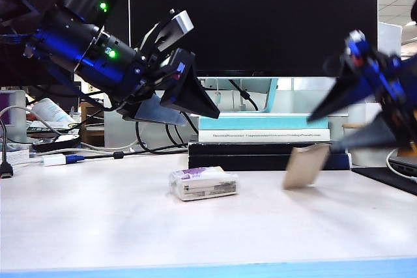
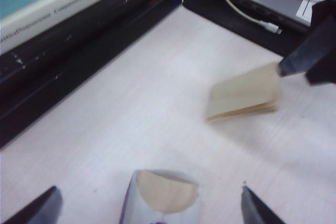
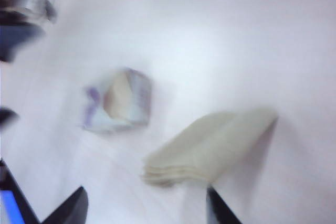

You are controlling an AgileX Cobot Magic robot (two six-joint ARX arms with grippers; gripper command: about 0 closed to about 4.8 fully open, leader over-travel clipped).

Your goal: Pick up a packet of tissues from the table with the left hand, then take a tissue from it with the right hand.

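**Both grippers spread, pack and tissue loose on the table**

Two things of the task lie free, and neither gripper holds either. Nearest the table's (image 1: 98,226) blue front edge sits the pack (image 1: 203,183), resting flat on the table with its purple patch up and barcode label facing the camera. In the left wrist view its end is open, with cream paper showing in the mouth. Right of the pack, and a little farther back, is the tissue (image 1: 306,166), a folded cream wad, tilted and blurred; whether it has landed or is dropping I cannot tell. A right fingertip sits just at its corner in the left wrist view, but the jaws do not close on it.

Above and left of the pack hangs the left gripper (image 1: 189,92), jaws wide apart and empty. Up and right of the tissue is the right gripper (image 1: 352,118), blurred, jaws also spread.

My reading: a tissue is out of the pack, so the pulling looks done. What remains, if anything, is only drawing the arms clear.
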